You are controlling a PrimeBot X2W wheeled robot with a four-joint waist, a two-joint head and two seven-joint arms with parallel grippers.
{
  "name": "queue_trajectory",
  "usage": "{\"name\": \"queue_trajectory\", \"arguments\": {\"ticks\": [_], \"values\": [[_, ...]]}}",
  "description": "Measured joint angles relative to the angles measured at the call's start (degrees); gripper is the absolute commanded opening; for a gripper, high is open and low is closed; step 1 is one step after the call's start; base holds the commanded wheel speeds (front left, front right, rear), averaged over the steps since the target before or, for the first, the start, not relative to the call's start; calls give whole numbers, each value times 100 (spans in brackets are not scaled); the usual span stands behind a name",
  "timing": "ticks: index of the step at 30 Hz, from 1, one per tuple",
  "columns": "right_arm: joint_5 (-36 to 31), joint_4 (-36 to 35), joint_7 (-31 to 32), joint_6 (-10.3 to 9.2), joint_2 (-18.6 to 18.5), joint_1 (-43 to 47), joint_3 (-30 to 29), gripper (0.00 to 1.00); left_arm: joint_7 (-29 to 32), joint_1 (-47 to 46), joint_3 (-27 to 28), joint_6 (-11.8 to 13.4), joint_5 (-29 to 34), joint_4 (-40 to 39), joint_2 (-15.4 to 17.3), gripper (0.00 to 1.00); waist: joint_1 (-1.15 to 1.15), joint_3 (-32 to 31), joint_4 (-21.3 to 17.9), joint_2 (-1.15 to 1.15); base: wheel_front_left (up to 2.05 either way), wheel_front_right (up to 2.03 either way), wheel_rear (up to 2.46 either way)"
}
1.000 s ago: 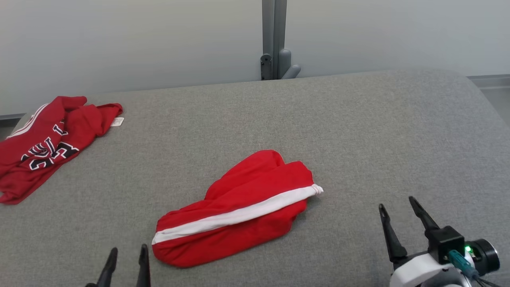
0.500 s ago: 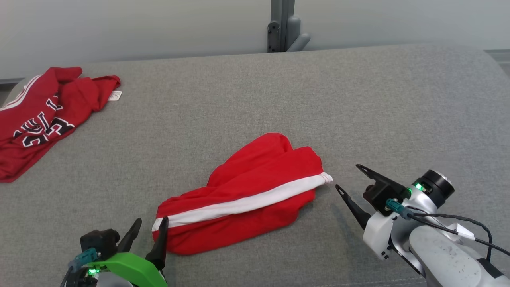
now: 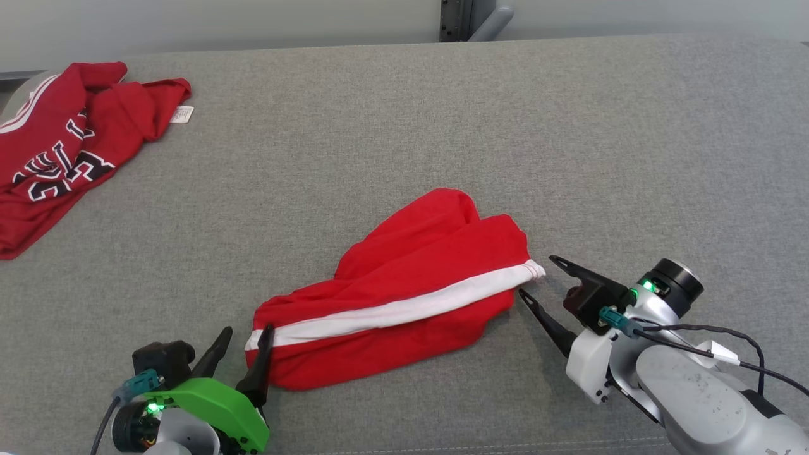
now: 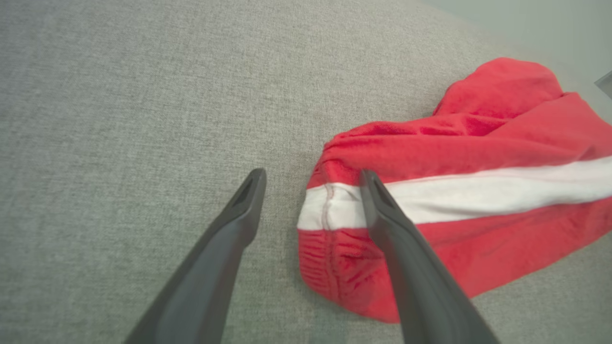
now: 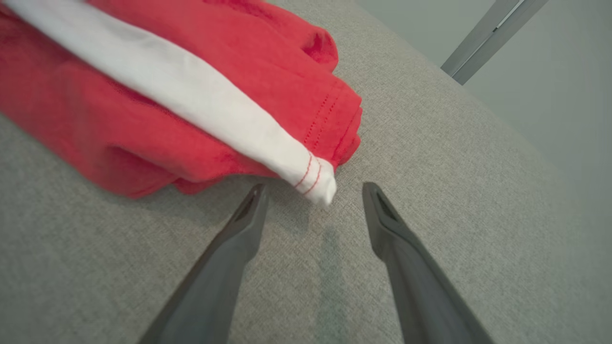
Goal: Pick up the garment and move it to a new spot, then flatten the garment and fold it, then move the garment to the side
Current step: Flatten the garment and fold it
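Garment [image 3: 404,297] lies lengthwise between the spread left end effector [image 3: 249,330], perhaps touching, and spread right end effector [image 3: 536,275], just beside.

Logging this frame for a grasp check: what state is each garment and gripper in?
Shorts: bunched, lying on the table, not gripped.
Jersey: crumpled, at the table's far left.
Left gripper: open, at the shorts' waistband end.
Right gripper: open, at the shorts' hem end.
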Motion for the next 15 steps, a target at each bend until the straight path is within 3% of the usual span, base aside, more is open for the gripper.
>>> {"name": "queue_trajectory", "arguments": {"ticks": [15], "values": [[101,264,-257,0,99,-187,111,100,402,-33,-214,0,-465,-174,113,100,0,20,6,0,0,0,0]]}}
